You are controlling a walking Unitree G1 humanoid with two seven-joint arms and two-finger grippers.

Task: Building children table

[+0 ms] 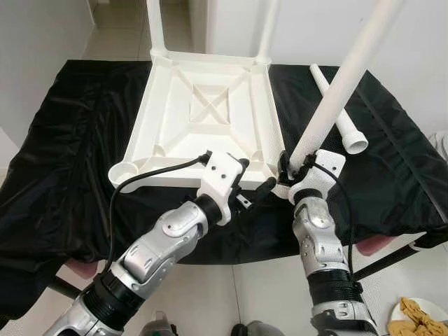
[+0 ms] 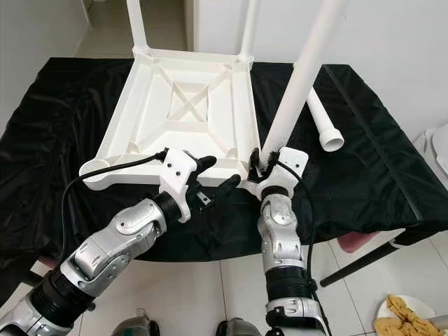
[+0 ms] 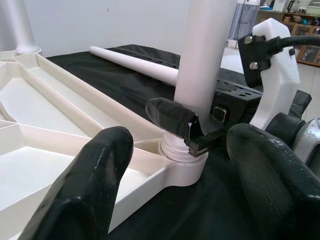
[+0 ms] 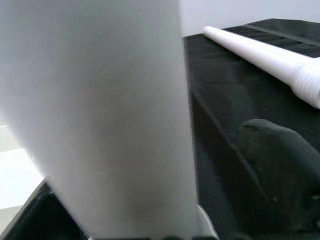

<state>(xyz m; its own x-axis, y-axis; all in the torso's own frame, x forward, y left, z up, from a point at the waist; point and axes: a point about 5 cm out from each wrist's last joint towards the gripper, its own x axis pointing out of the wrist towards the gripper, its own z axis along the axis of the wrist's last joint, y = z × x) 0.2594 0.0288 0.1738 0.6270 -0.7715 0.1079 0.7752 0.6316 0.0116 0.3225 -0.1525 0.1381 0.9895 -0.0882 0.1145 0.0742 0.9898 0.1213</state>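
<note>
A black-draped table [image 1: 63,168] bears the upturned tabletop [image 1: 203,119] and a loose leg [image 1: 339,112].

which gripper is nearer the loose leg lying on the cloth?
Right. The right gripper is open around the upright leg at the tabletop's near corner, just beside the loose leg. The left gripper hovers open farther off, across that corner.

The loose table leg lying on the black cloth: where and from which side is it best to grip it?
Grip the loose table leg at mid-shaft from above: it lies flat on the black cloth, and its smooth, round tube is open on both sides, away from the ribbed end.
</note>
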